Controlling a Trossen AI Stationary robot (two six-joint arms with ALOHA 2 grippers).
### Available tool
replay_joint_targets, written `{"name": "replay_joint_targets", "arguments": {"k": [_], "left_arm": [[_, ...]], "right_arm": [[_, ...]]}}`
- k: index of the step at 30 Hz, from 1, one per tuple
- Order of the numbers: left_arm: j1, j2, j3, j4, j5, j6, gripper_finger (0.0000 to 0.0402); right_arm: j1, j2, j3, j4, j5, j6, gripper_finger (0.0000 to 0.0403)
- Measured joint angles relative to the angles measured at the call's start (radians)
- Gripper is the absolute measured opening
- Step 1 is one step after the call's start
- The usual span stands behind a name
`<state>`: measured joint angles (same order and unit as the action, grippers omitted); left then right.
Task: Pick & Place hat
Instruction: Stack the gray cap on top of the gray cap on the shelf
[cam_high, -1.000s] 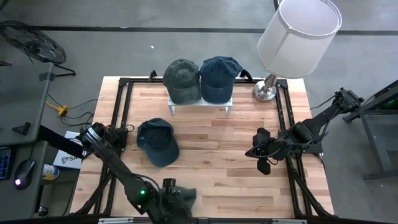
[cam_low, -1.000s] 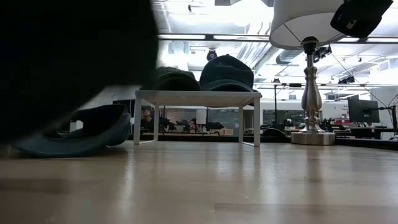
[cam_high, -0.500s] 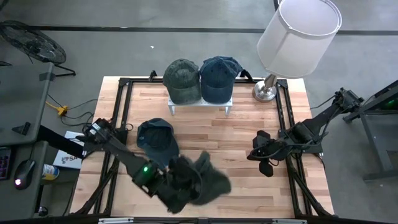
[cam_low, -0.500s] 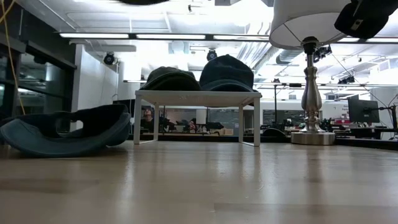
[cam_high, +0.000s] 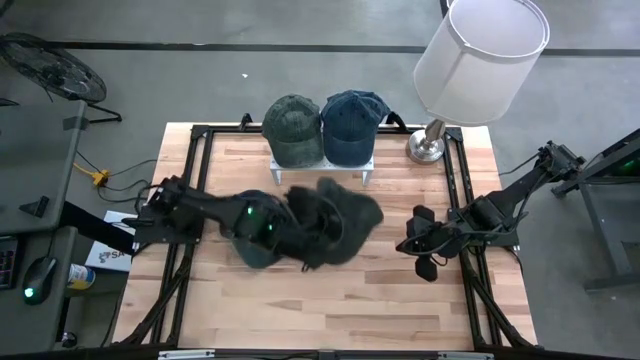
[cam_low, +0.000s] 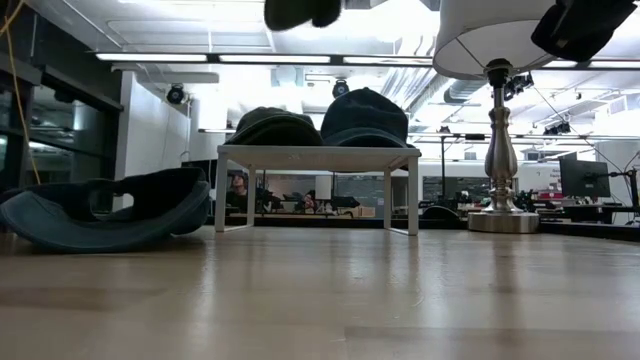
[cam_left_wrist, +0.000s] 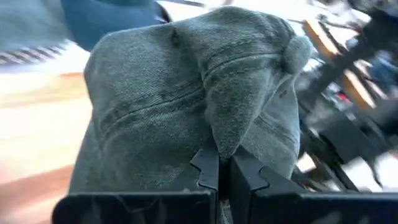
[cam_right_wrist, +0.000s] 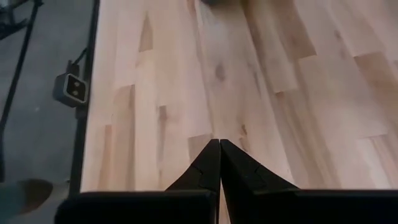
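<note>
Aloft, the left end effector (cam_left_wrist: 222, 167) pinches a green hat (cam_left_wrist: 205, 93), crown outward.

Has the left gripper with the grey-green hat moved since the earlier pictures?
Yes. The left gripper, shut on the grey-green hat, has swung from the table's near edge up toward the white shelf.

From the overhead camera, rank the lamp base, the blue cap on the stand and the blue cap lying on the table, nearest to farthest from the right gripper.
1. Lamp base, at the table's far right corner, nearest the right gripper.
2. Blue cap on the stand, at the far edge, right of the green one.
3. Blue cap lying on the table, on the left, partly under the left arm.
</note>
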<state>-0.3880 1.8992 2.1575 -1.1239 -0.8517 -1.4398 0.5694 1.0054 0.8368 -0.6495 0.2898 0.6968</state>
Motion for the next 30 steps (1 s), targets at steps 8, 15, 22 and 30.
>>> {"name": "replay_joint_targets", "arguments": {"k": [8, 15, 22, 30], "left_arm": [[0.145, 0.000, 0.160, -0.279, -0.069, -0.143, 0.0004], [0.276, -0.013, 0.194, -0.301, -0.100, -0.143, 0.0004], [0.392, -0.017, 0.194, -0.325, -0.107, -0.212, 0.0004], [0.501, -0.017, 0.194, -0.357, -0.108, -0.267, 0.0004]], "right_arm": [[0.000, 0.000, 0.000, -0.005, 0.073, 0.010, 0.0000], [0.000, 0.000, 0.000, -0.005, 0.097, 0.022, 0.0000], [0.000, 0.000, 0.000, -0.009, 0.127, 0.047, 0.0000], [0.000, 0.000, 0.000, -0.009, 0.142, 0.063, 0.0000]]}}
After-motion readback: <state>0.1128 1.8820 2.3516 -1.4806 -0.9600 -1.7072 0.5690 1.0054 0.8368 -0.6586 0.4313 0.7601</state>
